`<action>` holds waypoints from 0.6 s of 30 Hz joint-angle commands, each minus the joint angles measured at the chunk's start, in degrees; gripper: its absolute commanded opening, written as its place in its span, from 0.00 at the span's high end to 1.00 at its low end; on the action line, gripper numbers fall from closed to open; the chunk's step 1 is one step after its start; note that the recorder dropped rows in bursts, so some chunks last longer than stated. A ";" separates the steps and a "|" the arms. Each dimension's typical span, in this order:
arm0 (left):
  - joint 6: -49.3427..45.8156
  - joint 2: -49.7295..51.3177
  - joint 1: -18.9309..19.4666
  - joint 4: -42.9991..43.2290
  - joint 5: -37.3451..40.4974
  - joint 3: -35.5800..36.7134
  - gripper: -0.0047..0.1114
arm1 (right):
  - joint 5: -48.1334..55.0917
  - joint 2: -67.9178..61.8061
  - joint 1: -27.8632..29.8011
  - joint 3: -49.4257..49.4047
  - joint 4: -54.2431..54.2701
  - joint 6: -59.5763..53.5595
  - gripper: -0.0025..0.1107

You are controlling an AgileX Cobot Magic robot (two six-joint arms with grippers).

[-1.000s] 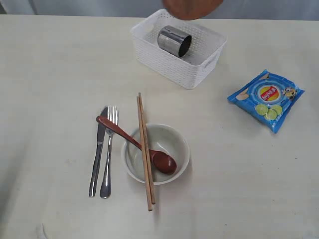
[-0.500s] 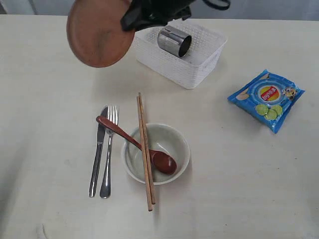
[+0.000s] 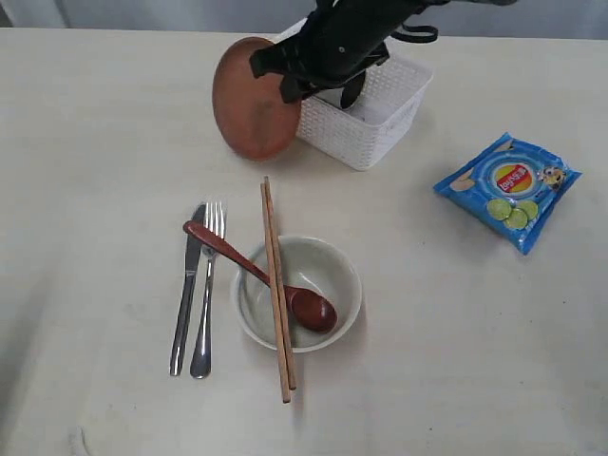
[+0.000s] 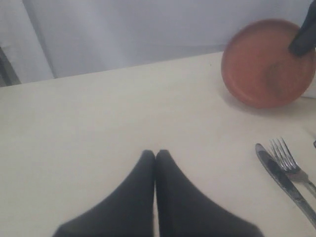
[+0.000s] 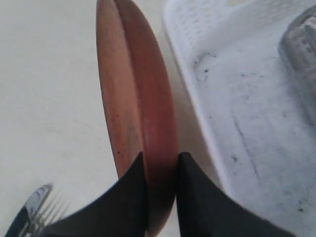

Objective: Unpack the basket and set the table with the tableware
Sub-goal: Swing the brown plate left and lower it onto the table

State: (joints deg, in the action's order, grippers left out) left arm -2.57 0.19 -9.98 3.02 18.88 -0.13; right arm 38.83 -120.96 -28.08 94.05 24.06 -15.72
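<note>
One plate (image 3: 249, 104), rim pinched between my right pincer's (image 3: 282, 81) narrowly parted jaws, hangs nearly upright at upper centre, just left of the basket (image 3: 385, 133).

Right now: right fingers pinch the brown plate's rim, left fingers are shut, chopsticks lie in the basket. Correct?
One error: the chopsticks lie across the bowl, not in the basket; the exterior view shows it. The right fingers do pinch the plate by its rim; left fingers are shut.
</note>
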 commanded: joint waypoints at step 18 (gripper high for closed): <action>0.02 -0.19 0.14 -0.10 -0.43 0.13 0.96 | 19.11 0.01 11.75 0.46 10.54 -9.52 0.98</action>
State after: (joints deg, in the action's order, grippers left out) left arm -2.57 0.19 -9.98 3.02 18.88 -0.13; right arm 57.59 -121.05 -16.48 94.42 31.43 -24.00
